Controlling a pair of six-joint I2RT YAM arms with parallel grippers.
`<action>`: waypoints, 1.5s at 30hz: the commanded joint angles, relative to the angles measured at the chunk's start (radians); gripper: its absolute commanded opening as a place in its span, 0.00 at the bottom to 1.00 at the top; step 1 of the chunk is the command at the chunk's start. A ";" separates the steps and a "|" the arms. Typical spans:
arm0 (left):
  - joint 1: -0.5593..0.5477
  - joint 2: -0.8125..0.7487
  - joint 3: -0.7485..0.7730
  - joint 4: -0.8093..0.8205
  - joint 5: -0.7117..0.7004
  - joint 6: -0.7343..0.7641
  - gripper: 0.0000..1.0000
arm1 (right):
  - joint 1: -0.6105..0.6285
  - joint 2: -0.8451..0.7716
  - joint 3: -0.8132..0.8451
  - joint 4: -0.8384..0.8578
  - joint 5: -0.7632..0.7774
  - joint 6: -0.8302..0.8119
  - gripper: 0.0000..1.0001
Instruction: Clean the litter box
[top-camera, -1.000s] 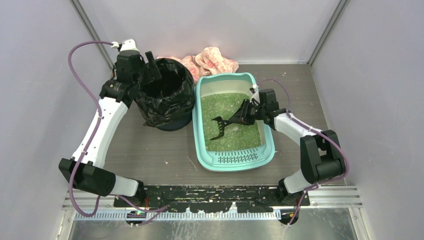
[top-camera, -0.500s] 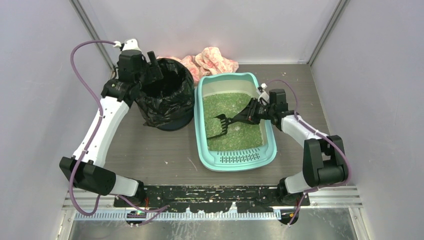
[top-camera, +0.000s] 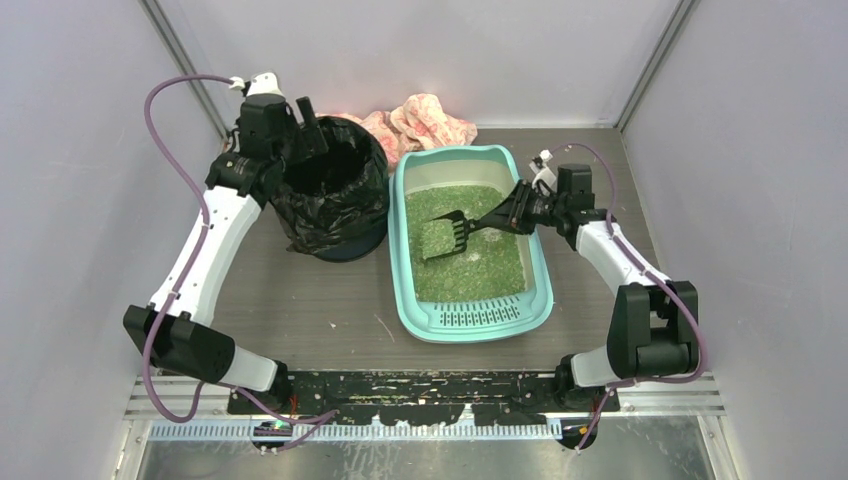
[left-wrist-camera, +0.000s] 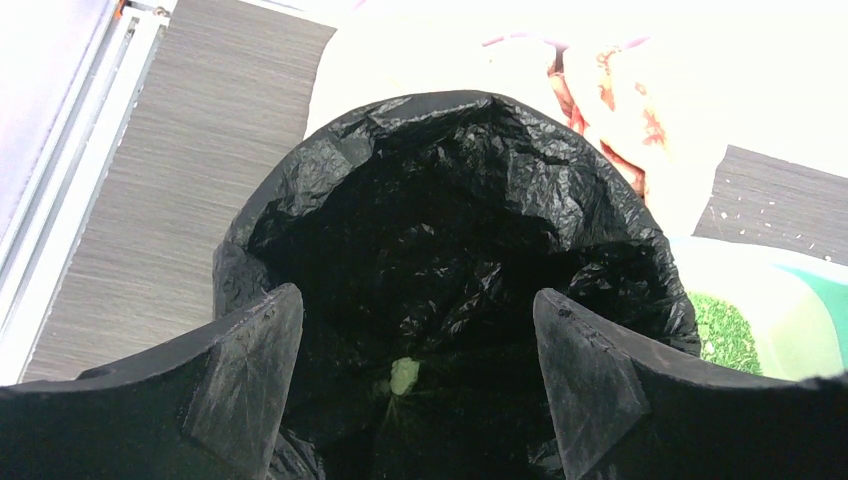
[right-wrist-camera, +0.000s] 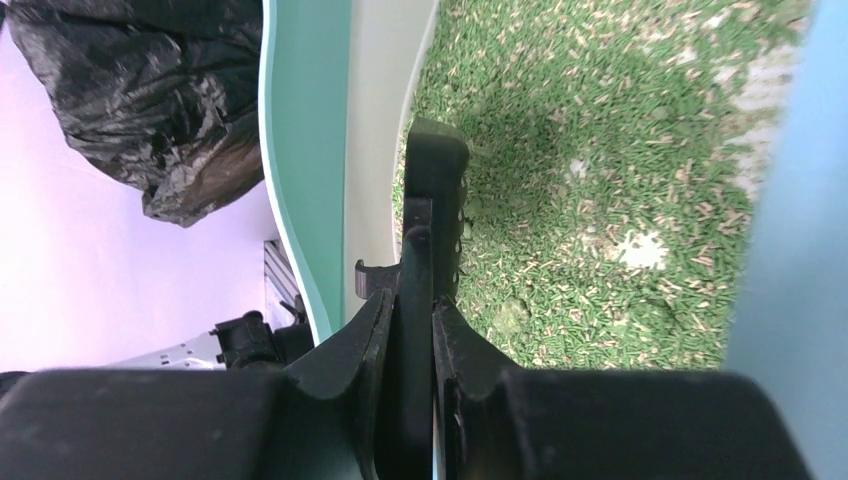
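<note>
Litter box (top-camera: 472, 318) at mid-table (top-camera: 300, 300), just beside the black-bagged bin (top-camera: 330, 215). Right gripper (top-camera: 512, 212) clamped on the handle of a black scoop (top-camera: 443, 236), whose head lies over the green litter. Left gripper (top-camera: 308, 128) spread wide, empty, above the bin's rim.

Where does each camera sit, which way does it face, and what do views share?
Top external: above and behind the robot, looking down; left arm, right arm, litter box and bin show.
Left wrist: at the bin's rim, looking into its black bag; open left gripper shows.
Right wrist: above the litter box's right edge, looking along the scoop; right gripper shut on it.
Shared: bin and litter box, in all three.
</note>
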 joint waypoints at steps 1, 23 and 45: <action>-0.004 0.006 0.058 0.057 0.011 -0.005 0.85 | -0.057 -0.065 0.013 0.068 -0.080 0.030 0.01; -0.005 0.065 0.123 0.107 0.057 -0.028 0.84 | -0.239 -0.045 -0.242 0.815 -0.292 0.550 0.01; -0.006 0.083 0.122 0.114 0.068 -0.033 0.84 | -0.278 -0.003 -0.261 0.969 -0.268 0.674 0.01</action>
